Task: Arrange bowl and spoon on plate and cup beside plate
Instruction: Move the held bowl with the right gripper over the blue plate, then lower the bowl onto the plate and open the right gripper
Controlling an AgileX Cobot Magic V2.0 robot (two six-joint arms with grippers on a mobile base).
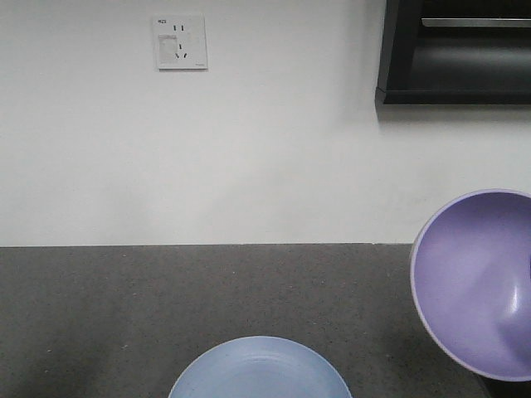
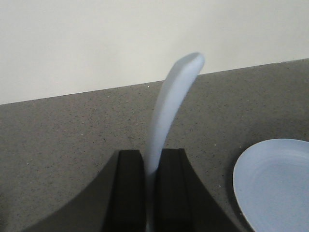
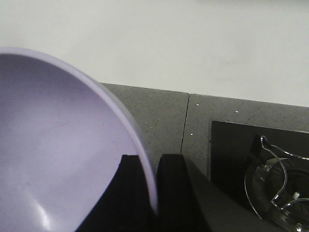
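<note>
Smooth lavender-purple round bowl (image 1: 477, 282), tilted on edge above the dark speckled desk's (image 1: 124, 307) right side; right hand (image 3: 149, 169) clamped on its rim. Plain light-blue round plate (image 1: 261, 371) lies flat at the near edge, centre. Left hand (image 2: 153, 162) grips the pale blue-white spoon (image 2: 169, 111) upright. White wall (image 1: 249, 149) behind.

Lavender bowl (image 1: 477, 282), light-blue plate (image 1: 260, 369), pale-blue spoon (image 2: 169, 111).
</note>
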